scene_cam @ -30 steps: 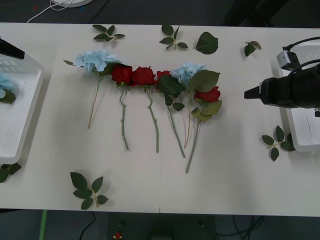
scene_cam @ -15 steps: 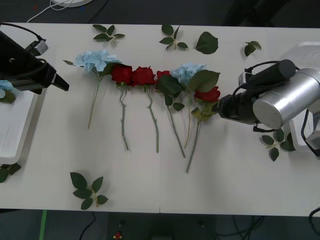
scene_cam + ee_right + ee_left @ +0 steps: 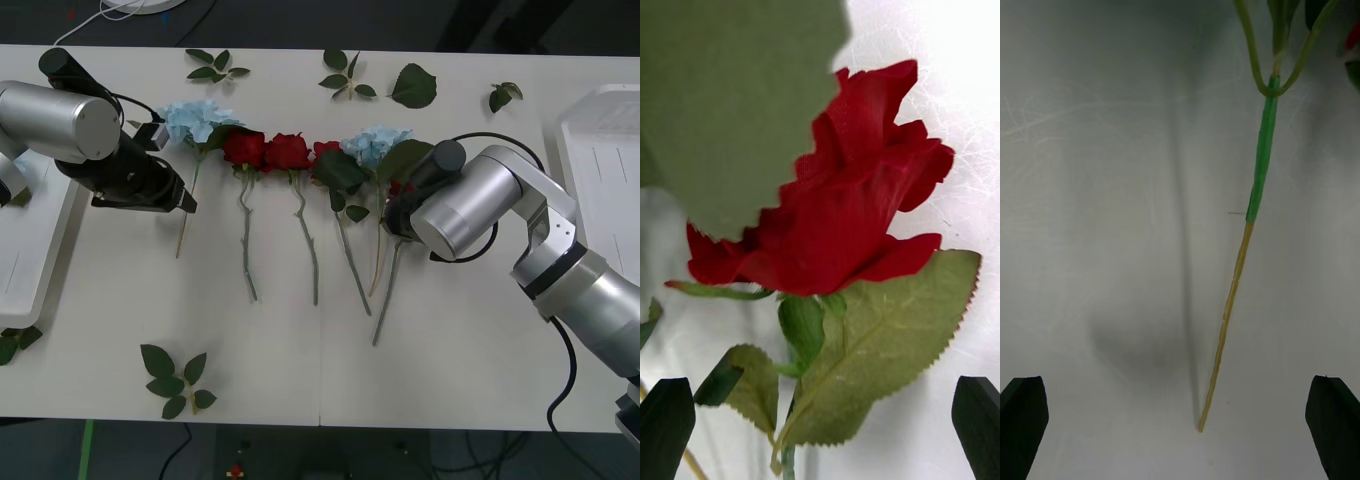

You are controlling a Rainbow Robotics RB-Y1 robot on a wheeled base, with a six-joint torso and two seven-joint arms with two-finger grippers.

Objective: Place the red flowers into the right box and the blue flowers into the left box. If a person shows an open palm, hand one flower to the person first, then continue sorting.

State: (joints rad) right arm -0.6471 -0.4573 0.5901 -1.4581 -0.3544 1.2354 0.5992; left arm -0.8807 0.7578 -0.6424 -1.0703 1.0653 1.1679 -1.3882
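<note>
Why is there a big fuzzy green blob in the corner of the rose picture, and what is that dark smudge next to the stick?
In the right wrist view, a green leaf too close to the camera blurs; the deep-red rose head is sharper. In the left wrist view, the smudge is a soft shadow on the white table beside the thin tan stem.

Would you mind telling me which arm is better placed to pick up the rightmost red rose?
The right. Its gripper hangs open directly over that rose, the stem and leaves lying between its fingers. The left gripper is across the table beside the leftmost blue flower's stem.
</note>
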